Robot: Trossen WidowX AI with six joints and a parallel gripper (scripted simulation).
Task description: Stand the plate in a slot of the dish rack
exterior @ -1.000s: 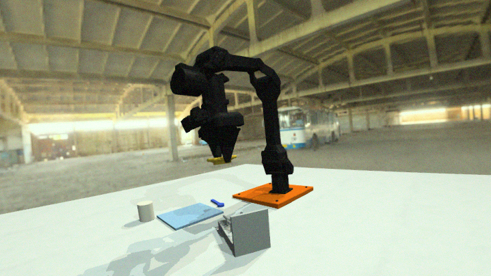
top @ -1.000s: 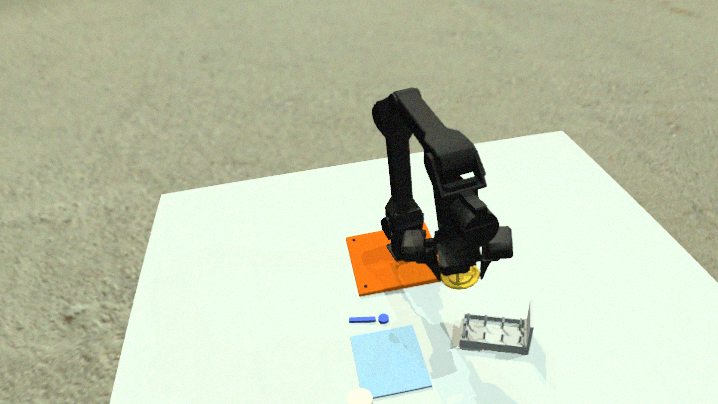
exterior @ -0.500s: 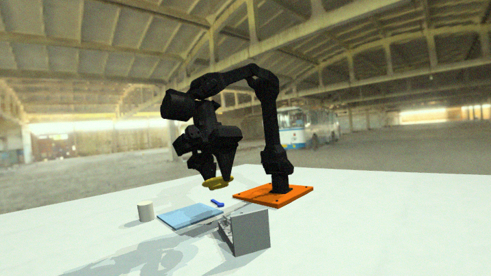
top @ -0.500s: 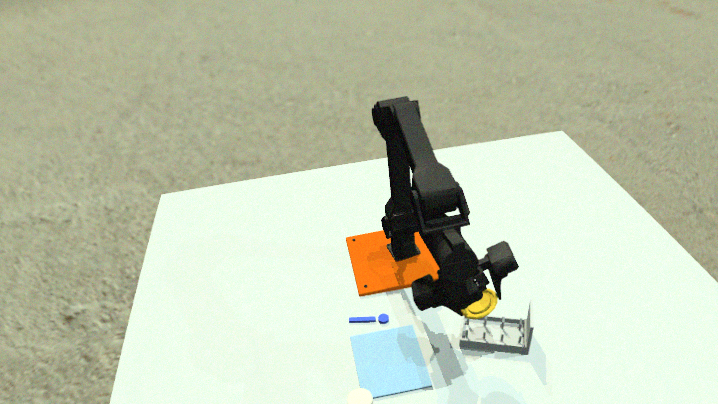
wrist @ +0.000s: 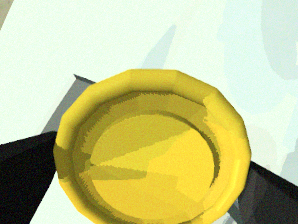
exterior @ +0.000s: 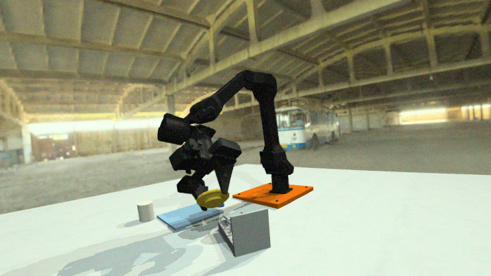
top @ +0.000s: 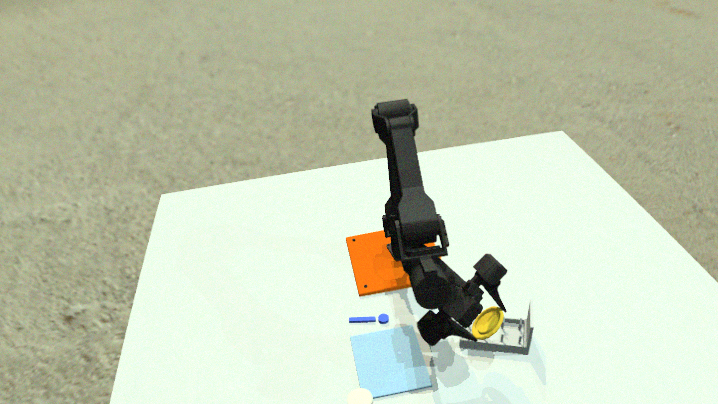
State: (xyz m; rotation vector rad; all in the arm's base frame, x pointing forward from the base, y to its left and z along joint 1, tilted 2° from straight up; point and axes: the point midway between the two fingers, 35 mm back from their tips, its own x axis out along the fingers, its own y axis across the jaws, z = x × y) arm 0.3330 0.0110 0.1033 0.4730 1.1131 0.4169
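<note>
The yellow plate [top: 488, 322] [exterior: 213, 198] [wrist: 155, 165] is tilted above the left end of the dish rack [top: 494, 347] [exterior: 251, 231] [wrist: 69, 102], its outline's long axis running near-left to far-right from above. The jaws grip opposite rims over the counter [top: 225, 301] [exterior: 360, 223] [wrist: 50, 40].

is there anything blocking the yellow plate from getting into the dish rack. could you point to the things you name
Nothing visible does: the end effector [top: 490, 325] [exterior: 214, 200] holds the plate [top: 488, 323] [exterior: 213, 198] [wrist: 152, 160] above table level beside the rack [top: 494, 346] [exterior: 251, 231].

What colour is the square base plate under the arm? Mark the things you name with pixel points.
The base plate [top: 357, 266] [exterior: 254, 193] is orange, clearest in the exterior view.
</note>
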